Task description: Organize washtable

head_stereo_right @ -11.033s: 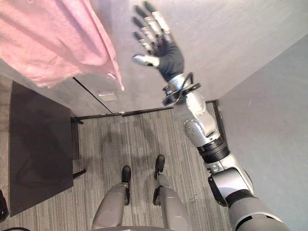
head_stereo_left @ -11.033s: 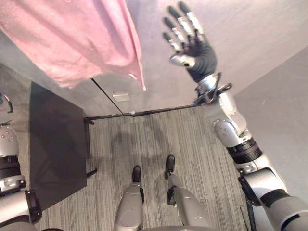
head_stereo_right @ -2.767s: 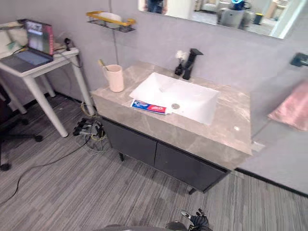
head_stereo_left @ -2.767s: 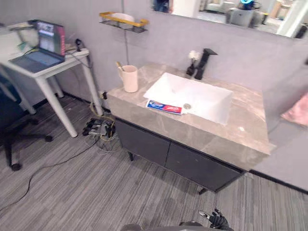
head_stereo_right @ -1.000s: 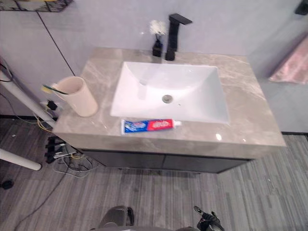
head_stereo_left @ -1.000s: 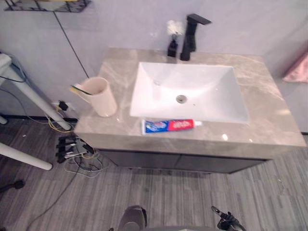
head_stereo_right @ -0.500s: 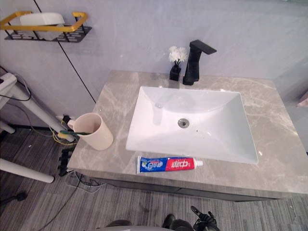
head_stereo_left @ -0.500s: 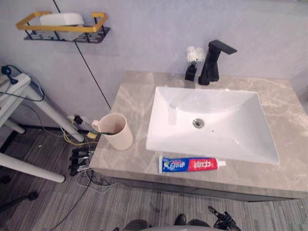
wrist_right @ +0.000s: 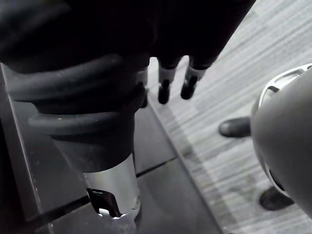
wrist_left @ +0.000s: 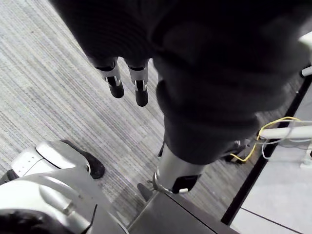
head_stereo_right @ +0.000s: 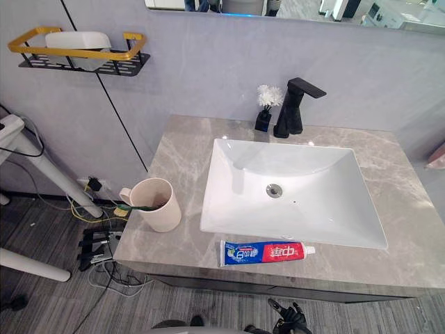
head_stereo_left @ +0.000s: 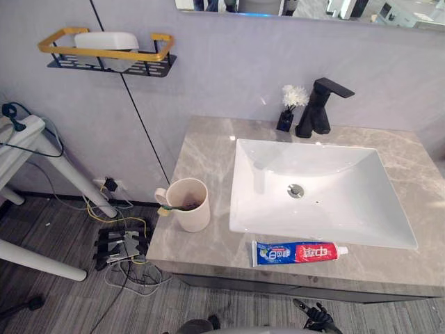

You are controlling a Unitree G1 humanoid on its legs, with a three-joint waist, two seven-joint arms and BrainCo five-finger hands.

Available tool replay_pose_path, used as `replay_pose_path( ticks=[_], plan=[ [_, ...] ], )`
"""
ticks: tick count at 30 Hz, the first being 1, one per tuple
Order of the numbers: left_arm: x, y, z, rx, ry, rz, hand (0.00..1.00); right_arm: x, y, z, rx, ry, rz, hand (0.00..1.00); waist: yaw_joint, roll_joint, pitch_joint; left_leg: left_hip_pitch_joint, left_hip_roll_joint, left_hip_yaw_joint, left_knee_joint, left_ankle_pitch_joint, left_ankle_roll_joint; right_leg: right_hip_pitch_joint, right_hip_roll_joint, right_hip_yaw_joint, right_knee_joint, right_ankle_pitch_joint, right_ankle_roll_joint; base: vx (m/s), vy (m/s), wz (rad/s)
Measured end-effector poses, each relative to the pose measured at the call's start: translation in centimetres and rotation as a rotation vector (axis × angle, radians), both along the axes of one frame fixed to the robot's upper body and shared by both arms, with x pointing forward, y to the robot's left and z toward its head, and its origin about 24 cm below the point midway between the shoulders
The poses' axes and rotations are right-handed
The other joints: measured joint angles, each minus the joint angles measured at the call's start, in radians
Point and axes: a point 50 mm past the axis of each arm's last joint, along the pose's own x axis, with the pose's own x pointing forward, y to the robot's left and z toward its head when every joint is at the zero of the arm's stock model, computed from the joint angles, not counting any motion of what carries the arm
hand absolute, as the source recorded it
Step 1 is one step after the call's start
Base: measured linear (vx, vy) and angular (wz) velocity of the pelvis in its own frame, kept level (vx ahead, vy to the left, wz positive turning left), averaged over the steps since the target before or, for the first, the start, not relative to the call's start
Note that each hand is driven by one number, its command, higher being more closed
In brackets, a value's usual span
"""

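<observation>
The toothpaste tube [head_stereo_left: 300,252] lies flat on the front strip of the grey marble counter [head_stereo_left: 201,149], just before the white sink [head_stereo_left: 327,188], cap toward the right. At the counter's left front corner stands a beige cup [head_stereo_left: 189,204] with a toothbrush [head_stereo_right: 142,205] inside. A black faucet [head_stereo_left: 321,106] and a small flower vase [head_stereo_left: 288,108] stand behind the basin. The left hand [wrist_left: 126,83] hangs over the floor, fingers straight and empty; the right hand [wrist_right: 175,83] hangs likewise, fingers straight, beside a dark cabinet [wrist_right: 161,190]
</observation>
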Motion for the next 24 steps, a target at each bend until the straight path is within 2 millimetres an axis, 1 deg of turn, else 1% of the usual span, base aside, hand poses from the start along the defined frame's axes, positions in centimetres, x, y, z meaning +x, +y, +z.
replay_pose_path(
  ticks=[3,6,11,12,19,22,24],
  plan=[
    [0.2,0.0,0.0,0.003,0.001,-0.046,0.00,-0.5,0.0,-0.1,0.000,0.013,0.000,0.00,-0.002,0.003,-0.002,0.024,0.001,0.008,-0.045,0.018,-0.001,0.009,0.009,0.016,-0.017,0.010,0.002,-0.09,-0.002,-0.16],
    [0.1,0.0,0.0,0.005,0.009,-0.072,0.00,-1.4,-0.2,-0.3,0.002,0.043,-0.002,0.00,0.000,0.005,-0.016,0.038,0.006,0.032,-0.090,0.034,-0.006,-0.008,0.018,0.043,-0.029,0.022,-0.002,-0.04,-0.007,-0.26],
    [0.3,-0.1,0.0,0.004,0.016,-0.124,0.00,-1.8,-0.2,-0.3,0.003,0.054,-0.008,0.00,-0.002,0.009,-0.022,0.056,0.011,0.083,-0.099,0.036,-0.006,-0.007,0.038,0.094,-0.063,0.046,-0.007,0.02,-0.010,-0.30],
    [0.3,0.0,0.0,0.001,0.015,-0.145,0.00,-2.3,-0.1,-0.5,0.016,0.073,-0.025,0.00,0.000,0.005,-0.027,0.083,0.004,0.095,-0.116,0.035,-0.005,0.012,0.039,0.114,-0.091,0.060,0.000,0.00,-0.010,-0.11],
    [0.3,0.1,0.0,0.002,0.016,-0.145,0.00,-2.2,-0.2,-0.5,0.016,0.070,-0.028,0.00,0.002,0.001,-0.030,0.079,0.004,0.091,-0.116,0.035,-0.005,0.010,0.038,0.109,-0.093,0.060,0.000,0.00,0.000,0.01],
    [0.3,0.2,0.0,0.004,0.016,-0.141,0.00,-2.5,-0.6,-0.5,0.021,0.068,-0.086,0.00,0.002,-0.002,-0.031,0.072,0.002,0.080,-0.116,0.035,-0.005,0.009,0.036,0.098,-0.099,0.063,0.004,0.00,0.000,0.10],
    [0.5,0.4,0.0,0.006,0.015,-0.111,0.00,-3.2,-0.8,-0.7,0.046,0.079,-0.184,0.00,0.006,-0.013,-0.037,0.065,-0.001,0.072,-0.116,0.035,-0.005,0.011,0.033,0.090,-0.110,0.066,0.008,-0.01,-0.007,0.11]
  ],
)
